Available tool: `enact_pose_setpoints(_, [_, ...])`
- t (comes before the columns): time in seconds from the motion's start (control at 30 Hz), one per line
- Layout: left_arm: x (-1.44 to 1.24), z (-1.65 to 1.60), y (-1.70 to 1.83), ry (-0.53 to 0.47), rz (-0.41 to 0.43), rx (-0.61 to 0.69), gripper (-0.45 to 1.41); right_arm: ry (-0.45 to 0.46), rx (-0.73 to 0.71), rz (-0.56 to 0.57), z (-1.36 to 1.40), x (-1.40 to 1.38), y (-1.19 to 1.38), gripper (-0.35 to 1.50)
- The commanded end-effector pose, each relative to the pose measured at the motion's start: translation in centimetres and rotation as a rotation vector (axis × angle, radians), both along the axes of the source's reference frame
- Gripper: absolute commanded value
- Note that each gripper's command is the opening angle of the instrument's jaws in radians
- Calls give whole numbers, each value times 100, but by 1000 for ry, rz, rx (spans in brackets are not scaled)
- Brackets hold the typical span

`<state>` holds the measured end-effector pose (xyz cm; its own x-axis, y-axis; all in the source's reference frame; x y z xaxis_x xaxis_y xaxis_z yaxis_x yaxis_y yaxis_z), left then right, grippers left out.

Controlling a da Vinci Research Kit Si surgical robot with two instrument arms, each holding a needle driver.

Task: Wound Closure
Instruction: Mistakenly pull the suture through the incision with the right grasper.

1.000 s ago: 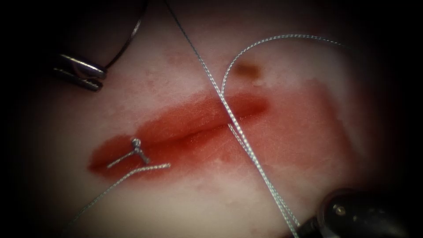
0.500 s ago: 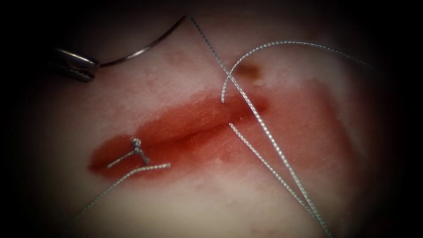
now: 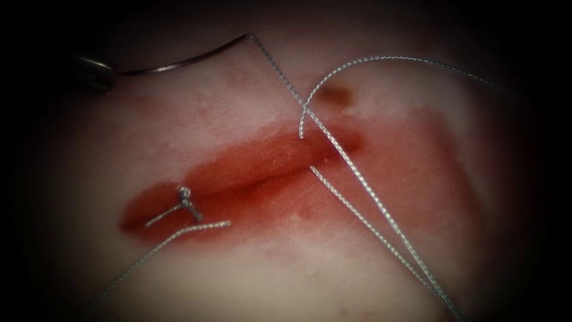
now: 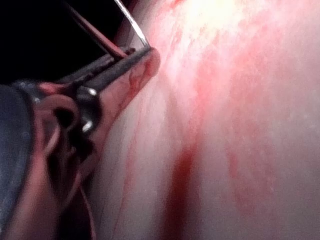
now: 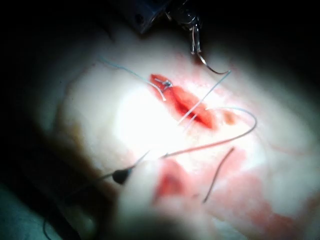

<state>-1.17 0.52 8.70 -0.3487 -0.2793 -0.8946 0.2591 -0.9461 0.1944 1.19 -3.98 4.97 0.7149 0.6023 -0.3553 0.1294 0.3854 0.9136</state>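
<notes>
Darkness rings the endoscope view on every side, with light falling brightest toward the middle and fading outward. In the right wrist view a strong glare washes one patch pale, and black shadow lies around it.

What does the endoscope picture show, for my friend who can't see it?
The left tool holds the curved needle by one end, clear of the tissue. Thread crosses the red cut, which has one knot.

Curved needle [image 3: 179,62] free above pale tissue [image 3: 250,262], red cut [image 3: 238,179] (one knot), thread [image 3: 357,185] crossing it
</notes>
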Motion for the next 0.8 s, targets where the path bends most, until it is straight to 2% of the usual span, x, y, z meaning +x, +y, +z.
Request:
enact_pose_setpoints(0.03, [0,-3,13,2,-2,-5,-45,-3,-13,34,-3,15,11,-35])
enact_pose_setpoints(0.1, [3,-2,14,5,-3,-11,-45,-9,-20,42,-4,20,20,-35])
enact_pose_setpoints(0.13, [6,-2,15,9,-7,-11,-45,6,-63,57,-6,23,26,-35])
enact_pose_setpoints(0.17, [8,-2,16,15,-13,-12,-45,62,-184,109,-7,29,38,-35])
enact_pose_setpoints(0.2, [8,-2,15,16,-14,-17,-45,71,-206,123,-7,34,48,-35])
enact_pose_setpoints(0.23, [8,-2,15,16,-14,-17,-45,71,-206,123,-7,34,48,-35])
enact_pose_setpoints(0.3, [6,-3,13,13,-5,-22,-45,115,-313,164,-7,47,78,-35])
enact_pose_setpoints(0.37, [6,-3,12,18,8,-37,-45,113,-328,176,-8,51,84,-35])
enact_pose_setpoints(0.53, [7,-5,5,67,127,-93,-45,63,-453,313,-13,68,98,-35])
enact_pose_setpoints(0.57, [7,-5,5,67,127,-93,-45,63,-453,313,-13,68,98,-35])
enact_pose_setpoints(0.63, [10,-5,-2,137,210,-145,-45,52,-558,353,-15,74,110,-3])
enact_pose_setpoints(0.67, [11,-6,-4,163,232,-156,-45,49,-588,360,-15,75,114,7])
enact_pose_setpoints(0.7, [11,-6,-4,163,232,-156,-45,49,-588,360,-15,75,114,7])
enact_pose_setpoints(0.77, [18,-6,-3,214,292,-180,-45,14,-636,401,-16,76,123,14])
enact_pose_setpoints(0.8, [24,-6,0,235,289,-194,-45,-18,-670,437,-16,76,130,20])
